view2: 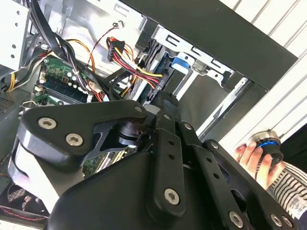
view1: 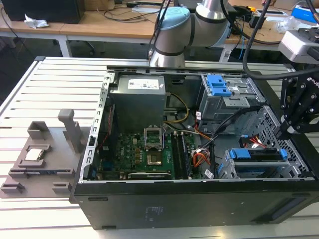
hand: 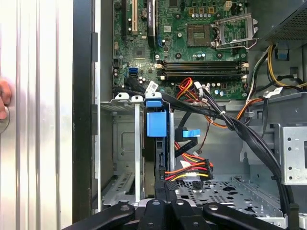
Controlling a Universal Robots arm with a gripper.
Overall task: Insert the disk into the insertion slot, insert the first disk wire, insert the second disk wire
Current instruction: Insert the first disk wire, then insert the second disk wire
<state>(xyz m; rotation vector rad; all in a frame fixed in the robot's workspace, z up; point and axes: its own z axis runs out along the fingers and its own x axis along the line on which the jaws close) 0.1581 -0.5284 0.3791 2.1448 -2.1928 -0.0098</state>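
Disk (view1: 260,155) looks home already. It sits in the slot (view1: 228,168) at the case's (view1: 199,199) near corner on the exterior view's right, and its blue handle (hand: 156,123) is level with the cage rim in the first wrist view; so step one reads as done to me. Wires are another story; the blue plug (hand: 192,133) hangs free beside the disk; the black plug (hand: 189,173) on the red-and-yellow bundle lies just beside the disk's back end, and I can't tell if it's seated; I'd call both wire steps still open.

Room, left to right in the exterior view:
- grey jig (view1: 45,154) on the table (view1: 30,89), well apart from the work;
- board (view1: 149,154) mid-case, no bother;
- wire tangle (view1: 202,159) between board and slot, the crowded bit;
- tall cage (view1: 234,102) by the far wall;
- gripper (view1: 285,130) over the case's right edge, tips near the disk's back end.

Its fingers (view2: 165,120) look drawn together; whether they pinch a plug is hidden. It's a tight pocket, with cage wall on one side and bundle on the other. A person's hand (view2: 250,151) is on the table just outside the case wall.
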